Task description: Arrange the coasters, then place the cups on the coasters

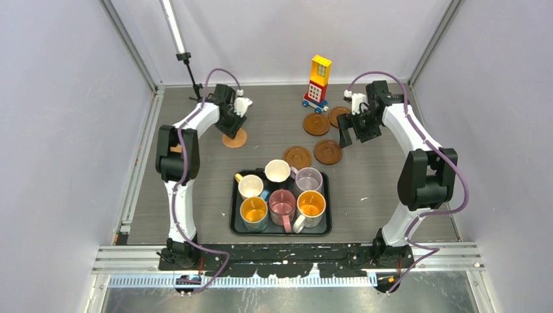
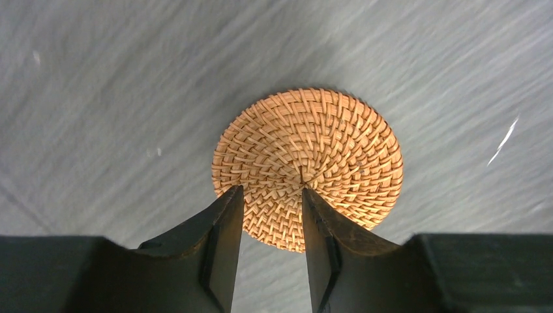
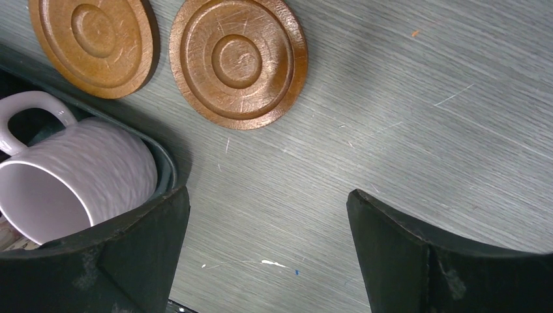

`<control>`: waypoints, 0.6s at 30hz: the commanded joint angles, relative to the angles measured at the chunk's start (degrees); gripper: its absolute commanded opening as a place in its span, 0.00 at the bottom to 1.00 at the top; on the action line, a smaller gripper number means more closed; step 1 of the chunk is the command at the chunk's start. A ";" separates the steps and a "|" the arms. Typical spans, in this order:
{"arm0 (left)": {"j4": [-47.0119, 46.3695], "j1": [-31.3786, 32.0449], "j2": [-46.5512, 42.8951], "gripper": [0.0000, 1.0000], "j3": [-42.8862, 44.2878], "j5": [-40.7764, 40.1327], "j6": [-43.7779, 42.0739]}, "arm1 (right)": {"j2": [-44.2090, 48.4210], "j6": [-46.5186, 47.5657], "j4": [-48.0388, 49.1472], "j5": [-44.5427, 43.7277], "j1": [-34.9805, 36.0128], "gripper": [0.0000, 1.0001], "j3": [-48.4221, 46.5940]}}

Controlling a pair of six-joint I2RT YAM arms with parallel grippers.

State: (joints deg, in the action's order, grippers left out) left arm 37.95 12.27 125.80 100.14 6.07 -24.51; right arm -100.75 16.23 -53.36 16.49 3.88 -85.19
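Note:
A round woven coaster (image 2: 306,143) lies flat on the table at the back left (image 1: 237,139). My left gripper (image 2: 272,189) presses on it and slides it over the table, its jaws a narrow gap apart with nothing between them (image 1: 231,129). Several brown wooden coasters lie at the back right, two (image 1: 316,124) (image 1: 338,115) far and two (image 1: 298,156) (image 1: 328,152) nearer the tray. The right wrist view shows two coasters (image 3: 238,62) (image 3: 94,45) and the lilac cup (image 3: 78,182). My right gripper (image 3: 267,202) stands wide open and empty above bare table (image 1: 352,132). Several cups (image 1: 282,203) stand in the black tray (image 1: 238,225).
A toy block tower on wheels (image 1: 318,81) stands at the back centre, beside the far coasters. A black lamp stand (image 1: 190,68) rises at the back left corner. Enclosure walls close off the left, right and back sides.

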 commanded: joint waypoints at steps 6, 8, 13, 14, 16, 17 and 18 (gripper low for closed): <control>5.35 -7.79 -7.93 0.40 -11.00 0.98 -3.60 | -0.03 -0.69 1.75 3.87 0.27 0.94 -1.06; 4.99 -8.49 -8.56 0.39 -12.24 0.84 -4.02 | -0.10 -0.84 1.92 3.98 0.42 0.94 -1.03; 5.03 -8.66 -9.35 0.39 -13.27 1.42 -3.99 | -0.27 -1.04 2.20 4.25 1.06 0.94 -1.20; 5.11 -8.68 -9.51 0.39 -13.36 1.62 -3.85 | -0.36 -1.14 2.19 4.25 1.23 0.94 -1.28; 5.15 -8.65 -10.30 0.40 -13.22 1.67 -3.55 | -0.41 -1.48 2.29 4.21 1.44 0.94 -1.47; 4.86 -8.67 -11.00 0.42 -13.01 1.75 -2.96 | -0.41 -1.58 2.36 4.18 1.53 0.94 -1.55; 4.48 -8.67 -11.88 0.44 -12.60 2.24 -2.21 | -0.32 -1.62 2.42 4.17 1.64 0.94 -1.60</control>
State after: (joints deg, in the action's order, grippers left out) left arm 40.93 3.36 117.60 88.20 6.74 -27.53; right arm -101.34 15.46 -52.53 19.64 4.84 -85.19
